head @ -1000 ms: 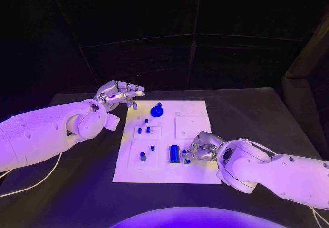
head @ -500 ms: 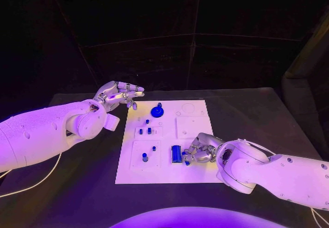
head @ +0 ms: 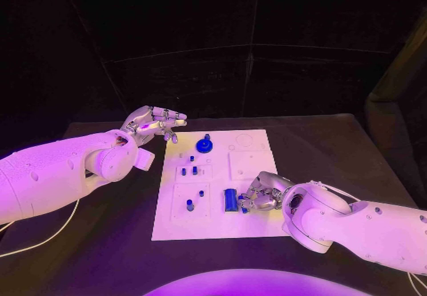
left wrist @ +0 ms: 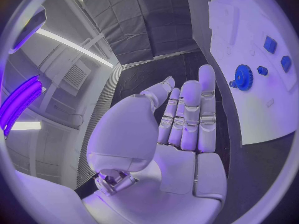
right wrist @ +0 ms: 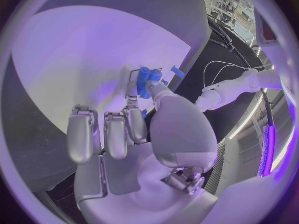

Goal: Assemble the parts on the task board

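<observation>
The white task board (head: 249, 176) lies mid-table. A blue gear (head: 203, 145) (left wrist: 241, 77) stands near its far edge, and small blue pegs (head: 189, 170) stand in its left half. Near the front lies a blue cylinder (head: 229, 199) (right wrist: 148, 78). My right hand (head: 261, 194) hovers over the board right beside it. In the right wrist view its thumb and a finger (right wrist: 133, 103) pinch a smaller blue part. My left hand (head: 156, 123) hovers off the board's far left corner, fingers apart, holding nothing.
Two more blue pegs (head: 189, 205) stand in the board's front left block. The black table (head: 356, 148) spreads around the board on all sides. A pale cable (head: 40, 243) lies on the table under my left arm.
The board has shifted slightly. My right hand stays at the blue cylinder with hardly any movement. The left hand keeps its place.
</observation>
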